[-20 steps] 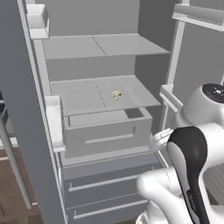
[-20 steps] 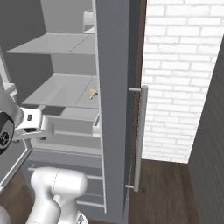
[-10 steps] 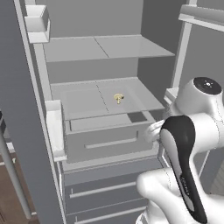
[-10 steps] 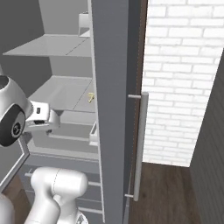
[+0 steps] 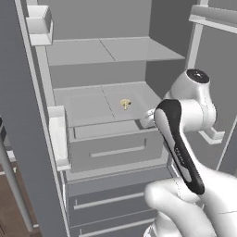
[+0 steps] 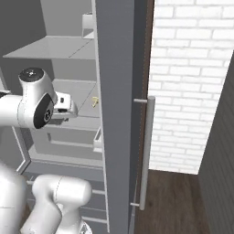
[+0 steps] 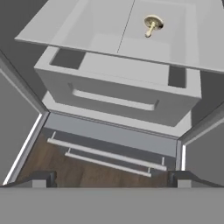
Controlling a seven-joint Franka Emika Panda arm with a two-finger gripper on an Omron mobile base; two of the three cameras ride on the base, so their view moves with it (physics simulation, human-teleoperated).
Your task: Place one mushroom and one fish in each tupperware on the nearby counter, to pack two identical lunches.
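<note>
One tan-yellow mushroom (image 5: 125, 104) lies on the middle glass shelf of the open fridge, also seen as the mushroom (image 6: 95, 101) and the mushroom (image 7: 152, 25). My gripper (image 7: 112, 180) is open with nothing between its tips. It hangs in front of the fridge, to the right of and short of the shelf edge, well apart from the mushroom. In the right base view the gripper (image 6: 68, 109) sits just left of the shelf front. The fish, the tupperware and the counter are out of view.
A grey drawer (image 5: 111, 148) with a bar handle sits under the mushroom's shelf, with lower drawers (image 5: 106, 203) beneath. The left door carries bins (image 5: 58, 139). The right door (image 6: 119, 114) with its long handle (image 6: 145, 151) stands close by the arm. A white brick wall (image 6: 187, 82) lies beyond.
The arm has risen and swung in toward the fridge, bringing the hand up to the shelf's front right corner. The gripper stays open. The mushroom has not moved.
</note>
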